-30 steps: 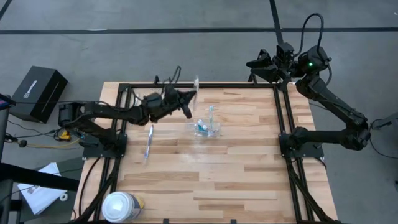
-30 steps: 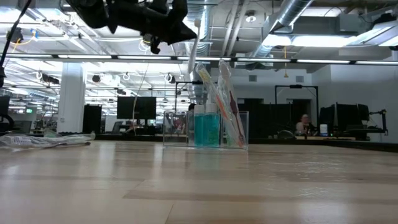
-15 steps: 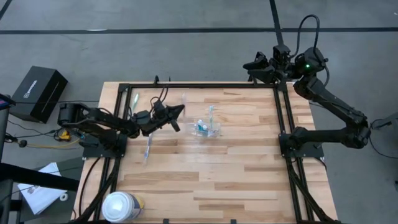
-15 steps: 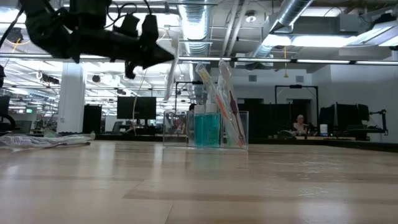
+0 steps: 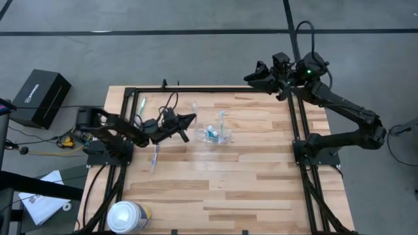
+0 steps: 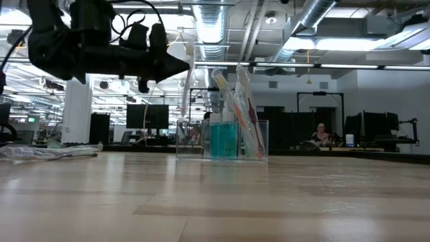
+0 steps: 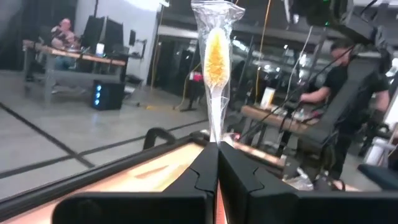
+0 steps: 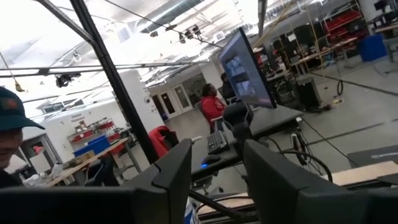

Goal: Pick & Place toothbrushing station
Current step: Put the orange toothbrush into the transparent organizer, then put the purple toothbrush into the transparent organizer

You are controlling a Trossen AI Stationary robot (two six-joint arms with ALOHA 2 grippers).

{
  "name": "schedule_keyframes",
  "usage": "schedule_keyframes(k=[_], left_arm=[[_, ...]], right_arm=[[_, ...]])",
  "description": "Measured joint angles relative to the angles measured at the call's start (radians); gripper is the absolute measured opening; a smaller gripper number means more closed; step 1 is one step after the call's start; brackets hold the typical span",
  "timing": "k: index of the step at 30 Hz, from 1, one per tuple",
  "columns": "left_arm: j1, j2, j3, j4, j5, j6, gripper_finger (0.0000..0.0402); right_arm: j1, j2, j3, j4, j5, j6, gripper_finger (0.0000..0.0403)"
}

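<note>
My left gripper hangs over the table's left half, left of the clear cup, and is shut on a toothbrush in a clear wrapper. The wrapped brush, with orange bristles, also shows in the left wrist view and the low view. The cup stands on its base and holds several toothbrushes and two small bottles of blue liquid. Another wrapped toothbrush lies flat near the left rail, and a green one lies at the far left. My right gripper is open and empty above the far edge. My left gripper pinches the wrapped toothbrush between its two fingers on the stem just below the bristle head. The fingers come about level from the table's left and lie across the brush. The brush stands nearly upright, head up, clear of the table.
A big white canister stands at the near left corner. A black box sits on the floor left of the table. Black frame rails run along the table's left, far and right sides. Bare wood lies near of the cup.
My left gripper has drawn back toward the table's left edge and come down, still shut on the wrapped toothbrush, which has gone with it, away from the cup, and stays nearly upright. My right gripper has shifted toward the left along the far edge.
</note>
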Motion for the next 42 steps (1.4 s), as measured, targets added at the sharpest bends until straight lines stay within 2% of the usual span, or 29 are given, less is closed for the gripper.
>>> schedule_keyframes(k=[5,14,26,32,42], left_arm=[[0.003,0.114,0.023,0.097,0.025,-0.004,0.0],[0.003,0.224,0.039,0.107,0.044,-0.047,0.0],[0.003,0.246,0.038,0.106,0.08,-0.101,0.0014],[0.003,0.246,0.018,0.108,0.094,-0.156,0.0065],[0.003,0.22,0.012,0.125,0.095,-0.229,0.0207]], right_arm=[[0.01,-0.006,0.0,0.018,0.005,-0.006,0.0134],[0.01,-0.024,0.001,0.021,0.003,0.002,0.0133],[0.01,-0.024,0.001,0.021,-0.017,-0.006,0.0133],[0.01,-0.024,0.001,0.023,-0.031,-0.006,0.0133],[0.007,-0.024,0.001,0.027,-0.057,-0.006,0.0139]])
